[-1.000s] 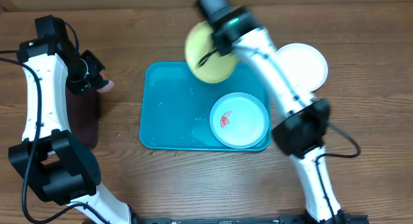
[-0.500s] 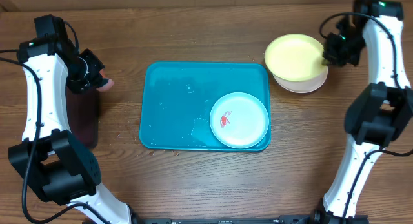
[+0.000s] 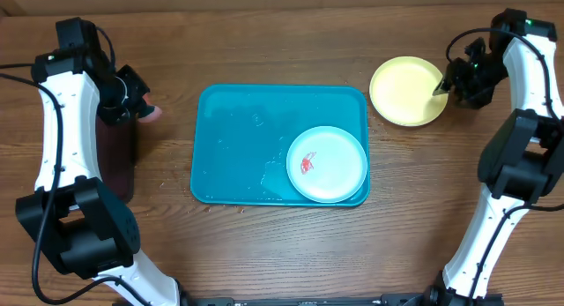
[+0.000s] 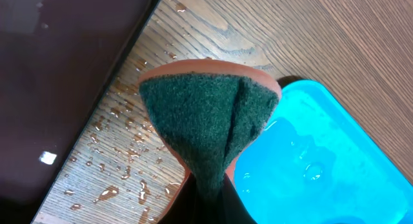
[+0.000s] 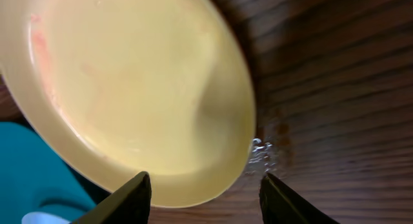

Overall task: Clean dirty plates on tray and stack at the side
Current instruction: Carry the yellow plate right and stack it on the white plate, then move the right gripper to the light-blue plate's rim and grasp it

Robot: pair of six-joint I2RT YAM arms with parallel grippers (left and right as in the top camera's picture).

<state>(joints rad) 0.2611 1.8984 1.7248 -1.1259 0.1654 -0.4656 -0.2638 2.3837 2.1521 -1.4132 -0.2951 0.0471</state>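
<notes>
Over the desk [image 3: 264, 253], overhead: mint plate [image 3: 339, 178], red-smeared, sits in the near-right corner of the tray [image 3: 229, 138]; lime plate [image 3: 401, 94] lies on another plate right of the tray.
Left wrist: left pincer [image 4: 205, 197] clamps a green sponge [image 4: 206, 121] beside the tray's corner; desk wet.
Right wrist: right pincer [image 5: 206, 185] wide, lime plate's rim between its fingers, ungripped.
Progress: lime plate looks set aside; mint plate left to clean and stack.

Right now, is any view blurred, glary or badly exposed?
Overhead: sharp and evenly lit, only a wet sheen on the turquoise tray. Left wrist: the sponge is crisp; one small glare spot on the dark container. Right wrist: the lime plate looks soft and yellowish, the table beside it very dark.
</notes>
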